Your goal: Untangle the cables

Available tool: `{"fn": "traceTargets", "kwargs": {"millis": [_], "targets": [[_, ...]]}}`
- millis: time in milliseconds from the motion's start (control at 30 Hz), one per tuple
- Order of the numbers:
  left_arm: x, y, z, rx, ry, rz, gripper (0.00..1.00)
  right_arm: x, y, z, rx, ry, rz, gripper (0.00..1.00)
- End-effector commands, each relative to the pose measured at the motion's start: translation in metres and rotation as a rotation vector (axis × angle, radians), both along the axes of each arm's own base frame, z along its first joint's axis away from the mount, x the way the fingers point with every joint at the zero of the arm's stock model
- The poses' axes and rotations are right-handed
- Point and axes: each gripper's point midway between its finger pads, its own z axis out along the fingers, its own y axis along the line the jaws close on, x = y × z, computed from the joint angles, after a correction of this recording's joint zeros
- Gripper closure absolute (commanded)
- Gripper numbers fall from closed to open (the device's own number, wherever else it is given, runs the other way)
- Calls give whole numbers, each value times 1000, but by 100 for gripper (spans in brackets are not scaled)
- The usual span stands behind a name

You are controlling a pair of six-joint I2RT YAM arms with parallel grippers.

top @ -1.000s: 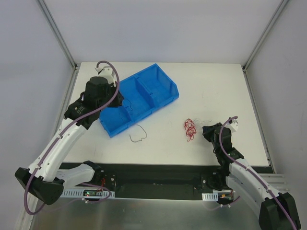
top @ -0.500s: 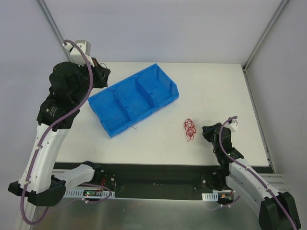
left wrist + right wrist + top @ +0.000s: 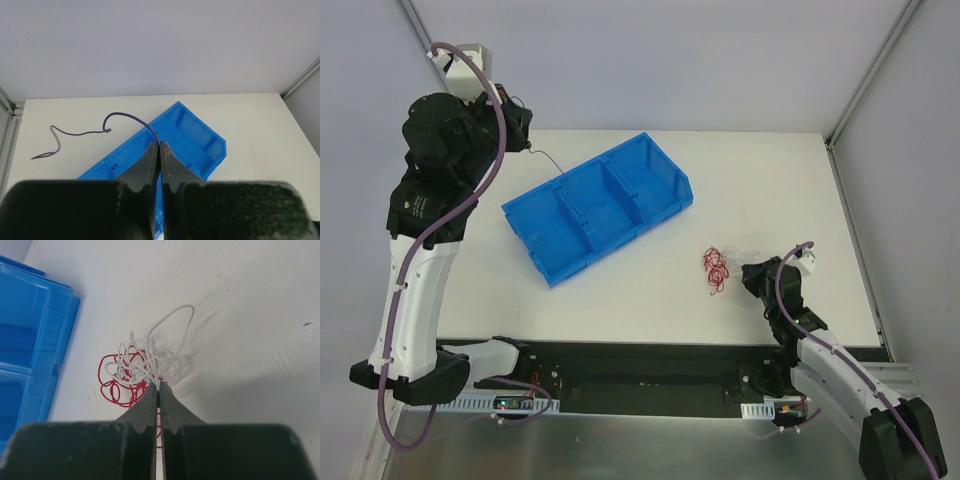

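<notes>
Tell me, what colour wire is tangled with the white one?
Red wire; the right wrist view shows it best.

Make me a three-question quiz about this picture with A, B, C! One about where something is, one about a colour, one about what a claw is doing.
1. The red wire lies: A on the table right of the blue bin; B inside the bin; C on the floor.
2. The right gripper pinches a wire that is: A green; B white; C yellow.
3. The left gripper is: A wide open; B flat on the table; C shut on a dark wire.
Answers: 1 A, its loops sit on bare table; 2 B, white wire enters the closed tips; 3 C, the tips meet around it.
</notes>
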Motion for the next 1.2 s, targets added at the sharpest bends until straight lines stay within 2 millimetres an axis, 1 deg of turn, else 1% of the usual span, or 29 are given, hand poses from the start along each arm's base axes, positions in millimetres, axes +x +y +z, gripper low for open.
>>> {"fn": "traceTargets", "kwargs": {"millis": [0,67,133,233,300,400,500,600,667,800,833,867,933,967,1100,1167], "targets": [[2,17,-2,64,-11,58,100,8,2,14,10,-48,5,99],[3,25,-1,65,-12,87,100,8,2,13,10,-46,6,100],[1,29,6,58,-28,98,100,8,2,13,6,-42,7,99],[1,30,9,57,-38,101,100,9,4,13,9,-39,12,99],[3,31,1,60,-19,106,100,9,3,13,9,-39,11,99],[2,35,-17,71,15,128,100,9,3,13,6,-39,12,99],[-2,45,-30,87,37,172,100,9,3,13,8,-41,12,99],[-8,52,-48,101,68,197,100,9,4,14,10,-42,14,99],[-11,49,-72,92,116,183,100,10,4,14,10,-39,14,99],[-8,36,-132,83,255,129,100,10,4,13,7,-37,15,99],[-8,36,-140,86,273,131,100,10,5,14,9,-41,18,99],[-8,37,-156,91,309,140,100,10,5,14,9,-39,19,99],[-8,35,-179,83,359,135,100,9,4,13,7,-38,21,99],[-7,30,-193,68,392,116,100,10,5,13,7,-39,21,99],[-5,-6,-249,-5,557,-42,100,10,5,13,8,-36,25,99],[-5,-19,-271,-35,623,-96,100,10,5,14,9,-39,25,99]]}}
